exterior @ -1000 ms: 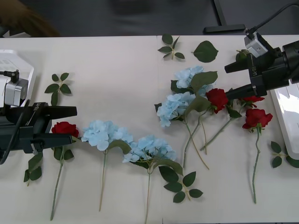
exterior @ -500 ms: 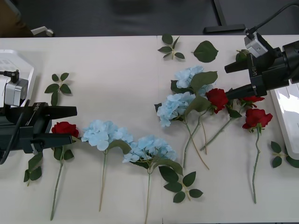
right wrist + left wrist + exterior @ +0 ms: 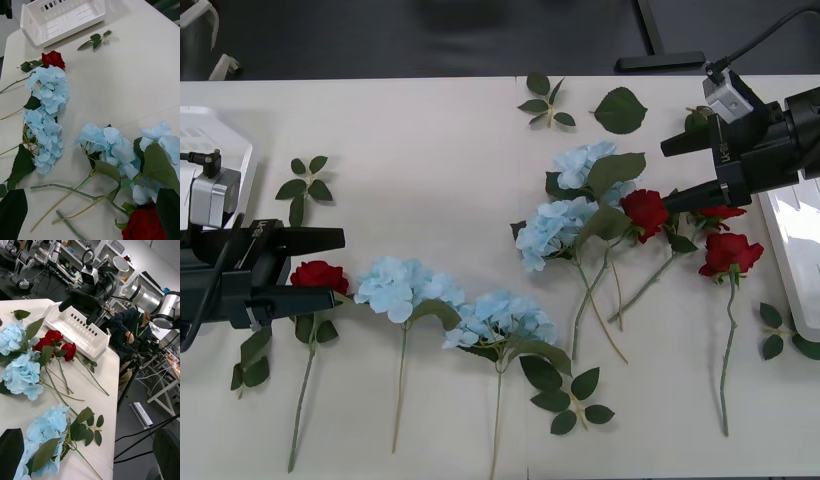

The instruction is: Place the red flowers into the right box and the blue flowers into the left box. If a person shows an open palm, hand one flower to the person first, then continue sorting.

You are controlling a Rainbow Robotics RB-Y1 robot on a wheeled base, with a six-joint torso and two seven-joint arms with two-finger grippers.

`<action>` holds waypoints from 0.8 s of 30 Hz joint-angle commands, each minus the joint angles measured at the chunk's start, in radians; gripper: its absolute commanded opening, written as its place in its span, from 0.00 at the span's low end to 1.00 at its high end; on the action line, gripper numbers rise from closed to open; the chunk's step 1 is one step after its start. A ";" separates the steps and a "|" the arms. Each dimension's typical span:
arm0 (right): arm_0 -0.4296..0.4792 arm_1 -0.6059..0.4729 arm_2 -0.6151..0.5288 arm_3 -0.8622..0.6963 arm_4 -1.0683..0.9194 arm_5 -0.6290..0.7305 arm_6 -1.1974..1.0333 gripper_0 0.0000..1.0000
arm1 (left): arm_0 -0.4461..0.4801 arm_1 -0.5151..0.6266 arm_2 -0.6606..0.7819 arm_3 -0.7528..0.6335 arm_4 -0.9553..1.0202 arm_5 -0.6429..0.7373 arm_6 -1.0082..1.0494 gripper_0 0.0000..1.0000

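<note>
A pale bench (image 3: 430, 130) carries scattered artificial flowers. The right tool (image 3: 668, 172) hovers at the bench's right side with its black fingers spread wide and nothing between them. Directly below its tips lies a red rose (image 3: 644, 211), its head touching the leaves of a blue hydrangea pair (image 3: 565, 215). That rose's stem runs away from the head toward the robot, slanting slightly left. Two more roses (image 3: 729, 252) lie just beside it, nearer the right box (image 3: 787, 240), which sits at the bench's right edge.

The left tool (image 3: 330, 268) hangs high at the left side, fingers also spread and empty, with another rose (image 3: 319, 275) lying between its tips. Two further hydrangeas (image 3: 402, 287) lie just right of that rose. The left box (image 3: 220, 135) is behind this tool.

The right arm looks nearer to the rose cluster, and its box lies just beyond, so a short carry rightward seems likely.
</note>
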 commanded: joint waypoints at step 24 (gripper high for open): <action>0.002 -0.040 -0.015 -0.024 -0.014 -0.006 -0.016 1.00 | -0.027 -0.014 0.028 -0.003 0.015 0.012 0.055 1.00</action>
